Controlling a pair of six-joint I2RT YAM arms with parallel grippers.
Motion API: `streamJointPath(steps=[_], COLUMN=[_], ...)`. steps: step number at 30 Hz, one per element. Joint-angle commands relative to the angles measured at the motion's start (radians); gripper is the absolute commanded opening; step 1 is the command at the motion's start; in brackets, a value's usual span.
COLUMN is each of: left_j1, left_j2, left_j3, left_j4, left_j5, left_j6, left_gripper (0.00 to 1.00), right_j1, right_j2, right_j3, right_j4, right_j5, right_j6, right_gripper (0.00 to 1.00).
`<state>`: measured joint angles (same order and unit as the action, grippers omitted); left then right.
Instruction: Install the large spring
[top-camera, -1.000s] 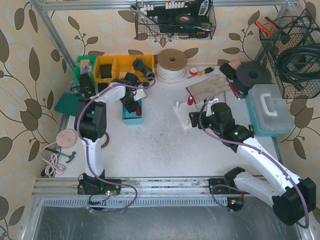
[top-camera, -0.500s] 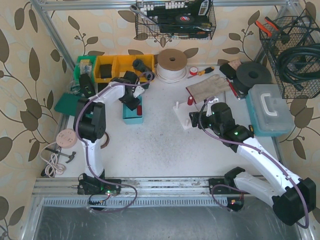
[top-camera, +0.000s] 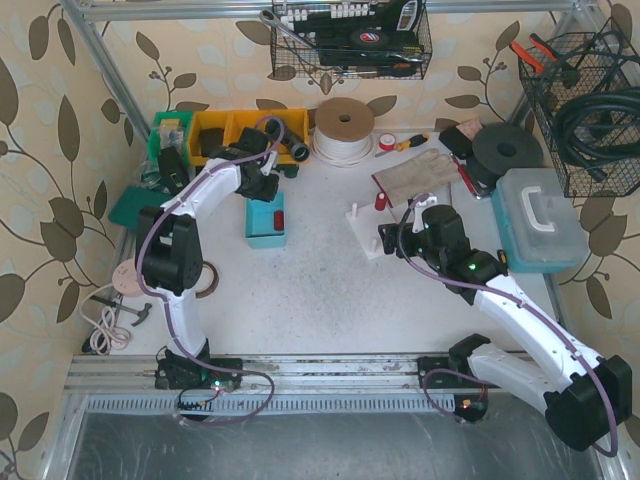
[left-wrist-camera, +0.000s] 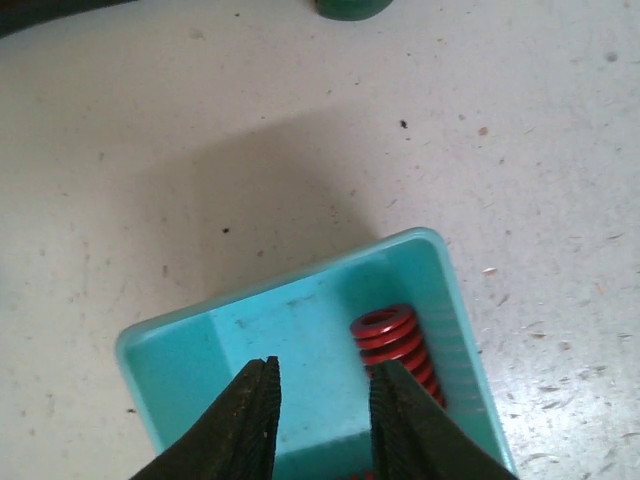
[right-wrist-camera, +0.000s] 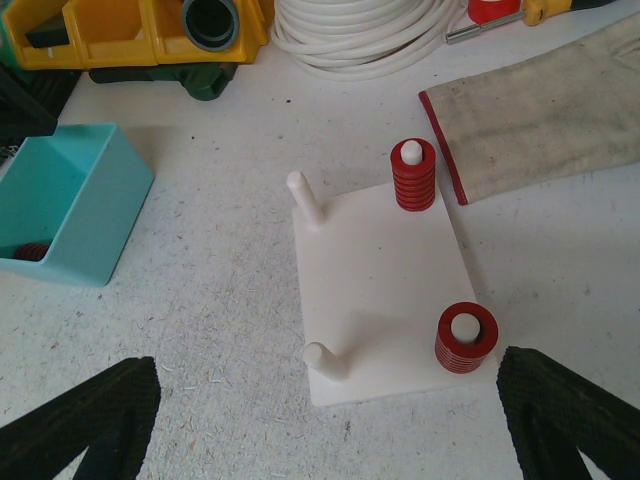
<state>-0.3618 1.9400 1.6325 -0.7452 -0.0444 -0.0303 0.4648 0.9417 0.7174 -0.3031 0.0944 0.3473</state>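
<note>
A teal bin holds a red spring lying against its right wall. My left gripper hangs open and empty above the bin's far end, and its right finger covers part of the spring. In the top view the left gripper is just behind the bin. The white peg board has a narrow red spring and a wider red spring on two pegs. Two other pegs stand bare. My right gripper is wide open and empty above the board's near edge.
Yellow bins and a white cord coil stand at the back. A beige glove lies right of the board. A pale blue toolbox and a black disc are at the right. A tape roll lies at the left.
My left gripper has moved from over the middle of the teal bin toward its far end, still open and empty. The right arm has not moved.
</note>
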Motion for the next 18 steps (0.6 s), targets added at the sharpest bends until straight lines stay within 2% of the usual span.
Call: streamJointPath(steps=[1, 18], left_j1=[-0.01, -0.024], left_j2=[-0.045, 0.027], left_j3=[-0.027, -0.129], left_j4=[0.029, 0.11], left_j5=[0.093, 0.168], left_j6=[-0.149, -0.202], left_gripper=[0.29, 0.3], right_j1=[0.005, 0.005], right_j2=[-0.008, -0.017], right_j3=[0.007, 0.003], right_j4=[0.001, 0.0], right_j5=[0.005, 0.013], right_j6=[-0.005, -0.007], right_gripper=[0.91, 0.91])
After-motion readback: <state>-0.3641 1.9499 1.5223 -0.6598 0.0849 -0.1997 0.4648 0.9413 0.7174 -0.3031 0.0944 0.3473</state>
